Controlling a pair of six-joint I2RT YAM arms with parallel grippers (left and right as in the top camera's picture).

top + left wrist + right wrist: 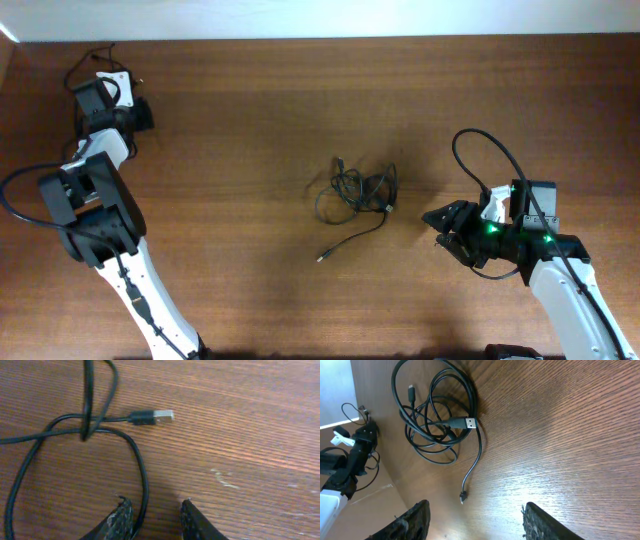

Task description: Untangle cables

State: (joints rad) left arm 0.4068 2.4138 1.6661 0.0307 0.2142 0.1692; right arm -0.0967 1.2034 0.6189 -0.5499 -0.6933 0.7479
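Observation:
A tangled bundle of thin black cables [360,190] lies in the middle of the table, and one tail runs down-left to a small plug [322,258]. My right gripper [440,220] is open and empty, just right of the bundle. The right wrist view shows the bundle [437,420], a USB plug [470,423] and the tail's plug [462,496] ahead of the open fingers [477,525]. My left gripper [105,90] is at the far back left. In its wrist view a separate black cable [135,450] with a USB plug [164,415] loops between the open fingers [155,520], beside the left one.
The brown wooden table [250,120] ends at a white back edge [300,20]. The left arm's body [95,210] stands along the left side, and it also shows in the right wrist view [350,455]. A thick black arm wire [480,150] arcs above the right arm.

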